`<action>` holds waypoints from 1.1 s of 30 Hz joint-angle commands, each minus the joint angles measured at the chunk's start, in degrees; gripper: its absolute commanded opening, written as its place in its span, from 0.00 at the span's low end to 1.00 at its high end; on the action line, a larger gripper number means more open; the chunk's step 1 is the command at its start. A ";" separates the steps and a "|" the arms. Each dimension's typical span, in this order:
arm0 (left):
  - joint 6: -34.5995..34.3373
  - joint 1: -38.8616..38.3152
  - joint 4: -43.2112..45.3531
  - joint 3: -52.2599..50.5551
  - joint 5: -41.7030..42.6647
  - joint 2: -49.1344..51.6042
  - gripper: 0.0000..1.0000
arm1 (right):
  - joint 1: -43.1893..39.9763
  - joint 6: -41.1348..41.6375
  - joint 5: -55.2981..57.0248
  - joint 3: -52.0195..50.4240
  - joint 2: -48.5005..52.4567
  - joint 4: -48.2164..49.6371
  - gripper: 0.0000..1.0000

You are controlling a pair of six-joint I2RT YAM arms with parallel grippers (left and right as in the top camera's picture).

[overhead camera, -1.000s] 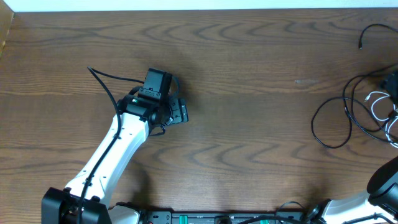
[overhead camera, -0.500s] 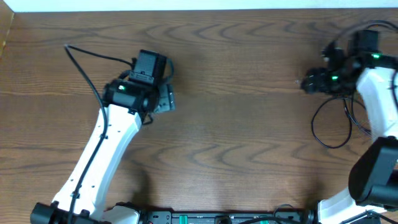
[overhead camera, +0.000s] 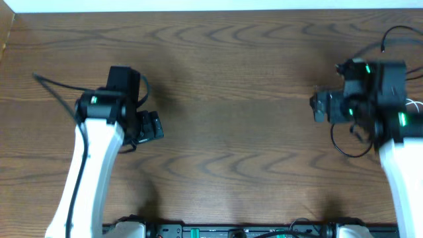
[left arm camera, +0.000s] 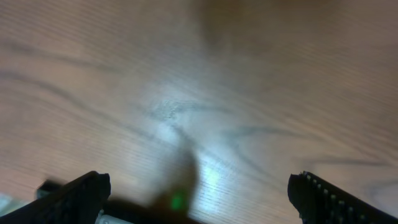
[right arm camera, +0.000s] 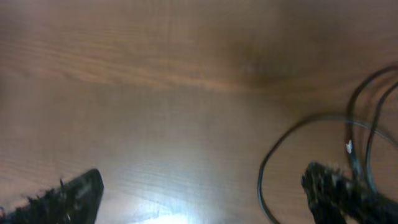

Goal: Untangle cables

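The cables lie in a tangle at the far right of the table. In the overhead view a black loop (overhead camera: 343, 149) sticks out under my right arm, a black plug end (overhead camera: 383, 47) lies at the back, and a bit of the white cable (overhead camera: 416, 104) shows at the edge. My right gripper (overhead camera: 320, 106) is open and empty, just left of the tangle. In the right wrist view the black loop (right arm camera: 268, 163) curves close to the right finger of the gripper (right arm camera: 205, 186). My left gripper (overhead camera: 149, 125) is open over bare wood (left arm camera: 199, 186), far from the cables.
The wooden table (overhead camera: 231, 73) runs between both arms. A thin black wire (overhead camera: 51, 84) trails off my left arm toward the left edge. The arm bases stand along the front edge (overhead camera: 225, 231).
My left arm has swung left and toward the front. My right arm has come in over the cable tangle and reached left, covering most of it.
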 commanded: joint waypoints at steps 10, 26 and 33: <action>1.62 -3.67 17.25 -18.91 1.38 -47.52 0.97 | 0.42 1.22 1.49 -17.03 -34.16 -0.90 0.99; 1.60 -3.67 16.83 -18.91 1.38 -56.39 0.97 | 0.42 1.22 1.49 -17.09 -35.17 -17.27 0.99; 1.62 -3.67 16.83 -18.91 1.38 -56.39 0.97 | 0.35 1.18 2.82 -17.55 -36.11 -16.98 0.99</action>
